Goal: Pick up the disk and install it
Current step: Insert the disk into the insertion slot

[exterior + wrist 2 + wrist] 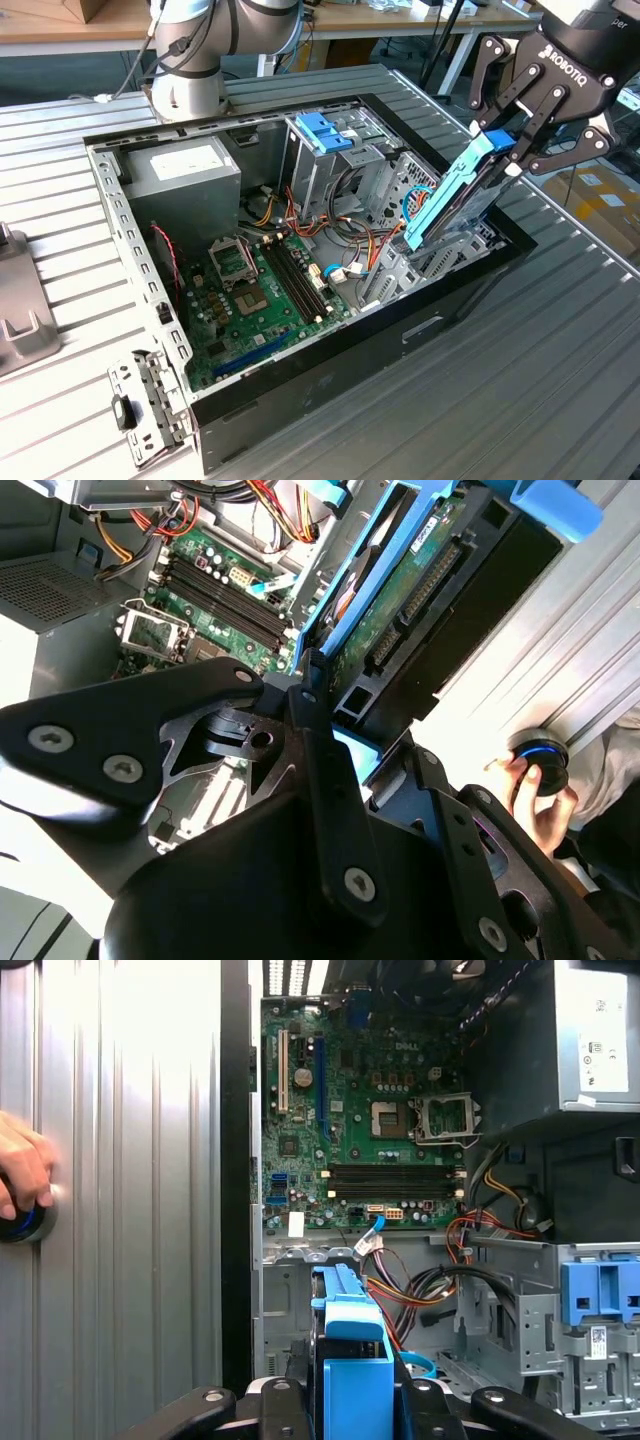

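- The gripper (504, 152) has its jaws pinching the upper end of the disk (452, 205). The disk hangs tilted, lower end down, over the drive bay (452, 262) at the exterior view's right end of the open computer case (420, 335). Whether its lower end already touches the bay cannot be told.
- The hold is only at one end. A knock at the lower end could probably swing the disk in the jaws or work it loose.
- The disk's blue rails (352, 1355) must meet the bay's guides squarely. With this tilt, one rail may catch on the bay's metal edge and jam.
- A bundle of cables (372, 248) with coloured wires lies just beside the disk's lower end. It might be snagged or trapped under the disk.
- The motherboard (262, 292) lies on the case floor, near the bay. A dropped disk might strike it or its connectors.
- The disk's circuit side and connector (415, 600) face outward in the second wrist view, so scraping them on metal might damage them.
- A person's hand (22, 1172) rests on a black and blue knob (538, 756) on the ribbed table (560, 380), near the case. A sudden arm move could come close to it.
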`<state>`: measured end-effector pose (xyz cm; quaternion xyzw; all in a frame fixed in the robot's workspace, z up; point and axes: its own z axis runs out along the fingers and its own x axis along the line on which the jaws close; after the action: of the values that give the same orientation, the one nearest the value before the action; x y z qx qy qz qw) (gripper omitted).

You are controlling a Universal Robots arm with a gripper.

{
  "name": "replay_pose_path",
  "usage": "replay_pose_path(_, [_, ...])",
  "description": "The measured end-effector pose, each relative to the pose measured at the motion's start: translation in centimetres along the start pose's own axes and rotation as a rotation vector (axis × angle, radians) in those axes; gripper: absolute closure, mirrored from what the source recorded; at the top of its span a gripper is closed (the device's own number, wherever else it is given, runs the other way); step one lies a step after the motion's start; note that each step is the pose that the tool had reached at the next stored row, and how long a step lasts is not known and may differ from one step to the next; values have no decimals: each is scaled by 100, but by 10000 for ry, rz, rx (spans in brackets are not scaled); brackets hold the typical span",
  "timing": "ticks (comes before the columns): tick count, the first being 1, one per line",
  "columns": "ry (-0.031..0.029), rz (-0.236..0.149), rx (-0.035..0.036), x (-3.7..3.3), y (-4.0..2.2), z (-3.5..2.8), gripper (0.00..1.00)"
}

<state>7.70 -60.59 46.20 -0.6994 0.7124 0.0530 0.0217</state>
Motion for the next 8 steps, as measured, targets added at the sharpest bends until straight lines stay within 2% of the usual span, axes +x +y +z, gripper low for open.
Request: replay_pose_path(8, [0, 0, 0, 2, -1, 14, 63])
